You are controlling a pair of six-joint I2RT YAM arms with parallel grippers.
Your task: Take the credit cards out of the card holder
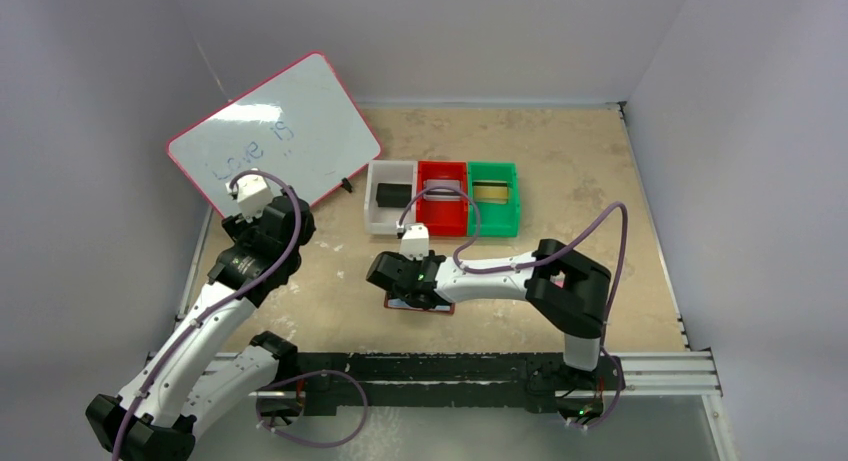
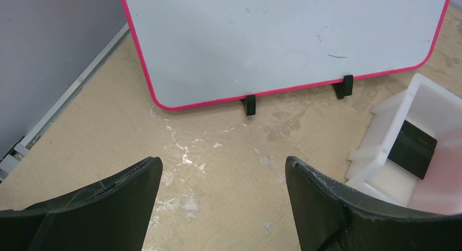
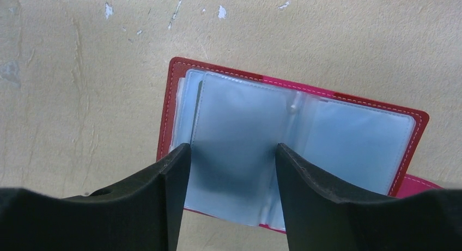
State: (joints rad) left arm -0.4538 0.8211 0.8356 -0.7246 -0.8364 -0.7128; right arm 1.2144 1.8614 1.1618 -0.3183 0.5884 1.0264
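The dark red card holder [image 3: 359, 147] lies open on the table, its pale blue clear sleeves up; no card shows in them. In the top view only its near edge [image 1: 420, 306] shows under my right gripper [image 1: 398, 273]. My right gripper [image 3: 233, 150] is open and hovers over the left sleeves. A black card [image 1: 393, 194] lies in the white bin [image 1: 372, 219], a silver-grey card [image 1: 442, 191] in the red bin [image 1: 440, 221], a gold card [image 1: 490, 192] in the green bin [image 1: 495, 221]. My left gripper [image 2: 223, 164] is open and empty over bare table near the white bin [image 2: 381, 147], where the black card [image 2: 412, 149] shows.
A whiteboard with a pink rim [image 1: 275, 131] leans on black feet at the back left; it fills the top of the left wrist view [image 2: 283, 38]. A metal rail [image 1: 650, 366] runs along the table's near edge. Grey walls close in the back, left and right.
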